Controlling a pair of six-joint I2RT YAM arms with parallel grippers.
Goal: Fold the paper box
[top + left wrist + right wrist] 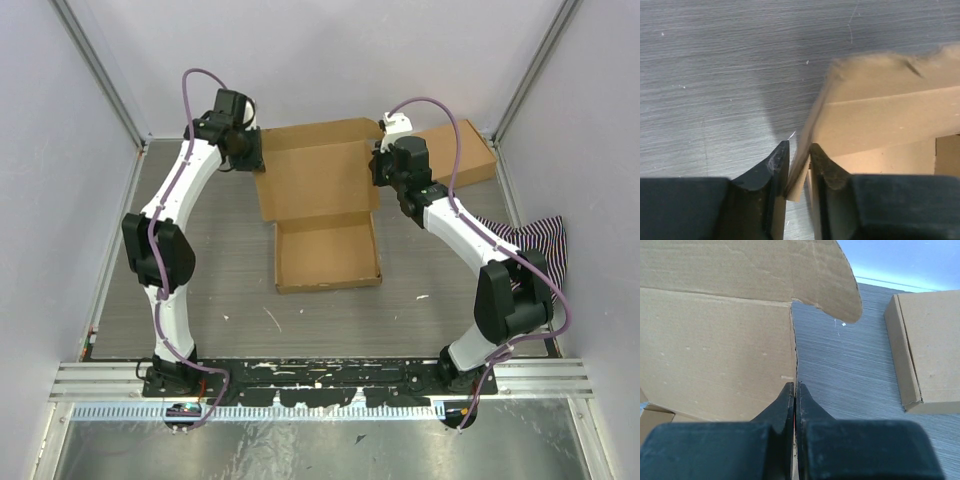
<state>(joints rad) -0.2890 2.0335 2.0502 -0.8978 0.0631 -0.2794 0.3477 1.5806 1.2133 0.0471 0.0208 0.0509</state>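
Pinching the paper box at its edge, the right gripper is clamped tight; the left gripper straddles a raised flap, jaws narrow, gap visible.
Paper box lies at centre of table, grippers at its 10 and 2 o'clock; flat carton further out at 2 o'clock.

Flat brown carton far right, striped cloth nearer, grey tabletop

Left jaws parted; right seemingly clamped.
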